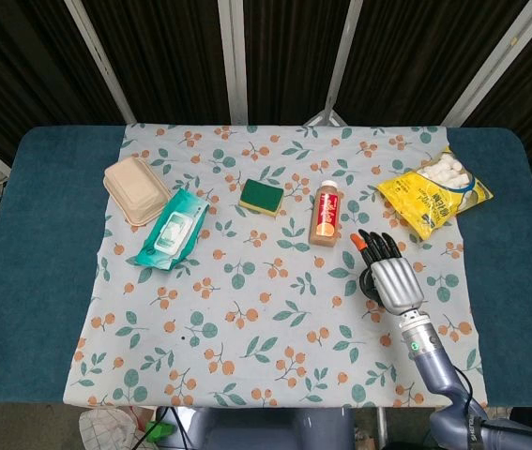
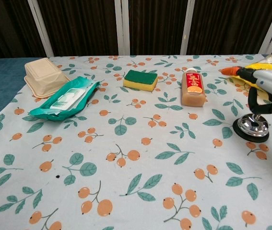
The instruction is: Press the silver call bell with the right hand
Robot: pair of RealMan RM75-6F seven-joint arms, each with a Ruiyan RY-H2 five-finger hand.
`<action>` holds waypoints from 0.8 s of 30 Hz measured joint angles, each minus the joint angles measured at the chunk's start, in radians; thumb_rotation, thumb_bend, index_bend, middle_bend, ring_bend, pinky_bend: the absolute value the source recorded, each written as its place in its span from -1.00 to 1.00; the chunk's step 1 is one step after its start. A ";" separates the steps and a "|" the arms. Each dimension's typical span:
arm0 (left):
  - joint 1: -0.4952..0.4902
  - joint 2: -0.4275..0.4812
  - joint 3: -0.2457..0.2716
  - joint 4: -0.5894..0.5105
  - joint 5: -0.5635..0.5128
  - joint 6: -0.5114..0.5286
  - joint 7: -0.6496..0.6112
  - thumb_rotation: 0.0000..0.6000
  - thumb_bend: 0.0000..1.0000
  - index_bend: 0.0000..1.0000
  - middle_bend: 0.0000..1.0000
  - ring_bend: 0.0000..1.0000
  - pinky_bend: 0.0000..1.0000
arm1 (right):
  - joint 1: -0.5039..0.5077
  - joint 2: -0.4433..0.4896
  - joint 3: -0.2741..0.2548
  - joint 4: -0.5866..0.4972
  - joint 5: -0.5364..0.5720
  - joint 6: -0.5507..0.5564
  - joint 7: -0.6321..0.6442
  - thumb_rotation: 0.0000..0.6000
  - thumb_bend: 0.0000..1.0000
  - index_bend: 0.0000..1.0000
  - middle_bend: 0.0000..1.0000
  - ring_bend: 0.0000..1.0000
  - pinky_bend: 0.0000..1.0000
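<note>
Chest view shows the bell [image 2: 253, 126], a silver dome on a black base, standing on the floral cloth [image 2: 126, 143] near the table's right side, in front of the yellow bag [image 2: 270, 72] and to the right of the bottle [image 2: 192, 87]. Directly above it hangs the right hand [image 2: 263, 84], palm down, fingers stretched toward the table's middle and holding nothing, with a clear gap between hand and dome. A straight drop would likely meet the plunger, though which part of the hand lands first cannot be told. Head view hides nearly all of the bell under the right hand [image 1: 389, 277], leaving only a dark sliver of base at its left edge. The hand's wrist side runs off the chest frame's right edge, so its thumb is hard to make out. The left hand appears in neither view. Further left lie the sponge [image 2: 140, 79], wipes [image 2: 66, 98] and box [image 2: 44, 74].
</note>
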 measured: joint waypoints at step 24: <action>-0.002 0.000 0.013 0.005 0.038 -0.003 -0.009 1.00 -0.07 -0.95 -1.00 -1.00 -0.85 | -0.367 0.347 -0.189 -0.220 -0.145 0.416 -0.025 1.00 0.96 -0.90 -1.00 -1.00 -1.00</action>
